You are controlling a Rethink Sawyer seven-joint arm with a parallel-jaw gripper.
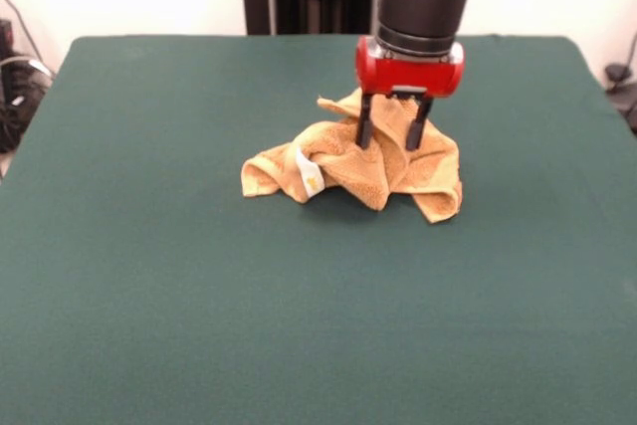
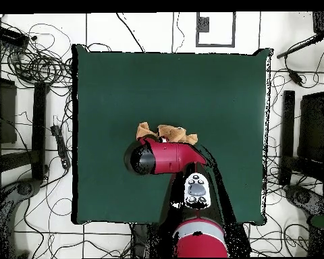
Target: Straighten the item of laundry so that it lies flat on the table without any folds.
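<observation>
The gripper (image 1: 391,132) hangs straight down from the red wrist with its two black fingers (image 1: 365,129) apart, standing over the upper folds of the towel (image 1: 358,161). The tips sit against or just into the raised cloth; whether any fabric lies between them cannot be told from the front view, and nothing is yet clamped. In the overhead view the arm (image 2: 168,157) covers most of the towel, so only one strip of cloth shows past it.

The towel lies bunched in a peaked heap near the middle of the table (image 1: 149,296), somewhat nearer the robot's edge than the opposite edge and well away from every corner. A white tag (image 1: 308,170) shows on a fold on the side of the heap away from the robot. One corner sticks up beside the fingers on the heap's robot side; another lobe hangs down toward the opposite edge.

The step in hand appears to be taking hold of a single layer for spreading. To do it well, the fingers should close on one free edge or corner, not on the stacked middle, since a grip through several layers would drag the whole heap. A low lift, followed by a pull toward open tabletop, would probably let the remaining folds trail out.
</observation>
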